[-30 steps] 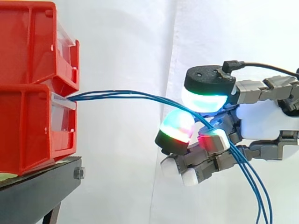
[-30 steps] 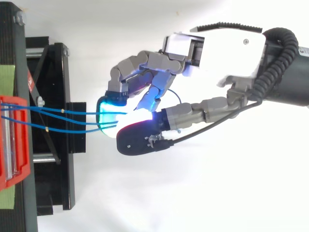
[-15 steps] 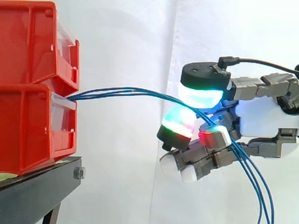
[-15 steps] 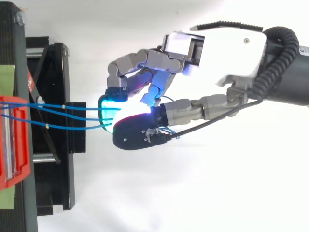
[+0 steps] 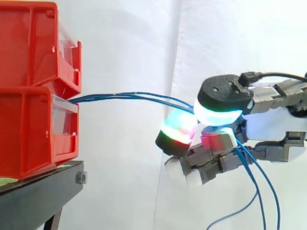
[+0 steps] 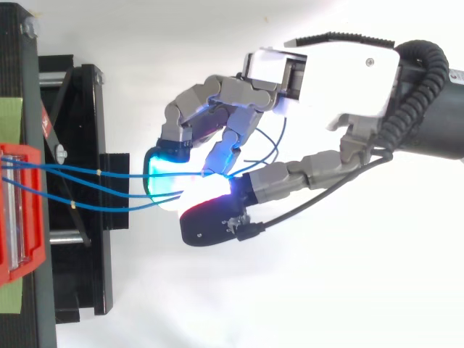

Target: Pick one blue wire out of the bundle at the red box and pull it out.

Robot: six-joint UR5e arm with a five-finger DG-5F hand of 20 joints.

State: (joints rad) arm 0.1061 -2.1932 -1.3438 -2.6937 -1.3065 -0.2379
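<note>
Against white curtain (image 5: 134,43), robot hand (image 5: 268,127) pinches thin blue wires (image 5: 124,96).

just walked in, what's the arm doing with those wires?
The hand has its fingers curled around the blue wires that come out of the front of the lower red bin on the black stand. The wires span the gap from bin to hand in a shallow arc, then hang down past the hand. None is out of the bin yet. I cannot tell whether the hand pinches one wire or several.
</note>
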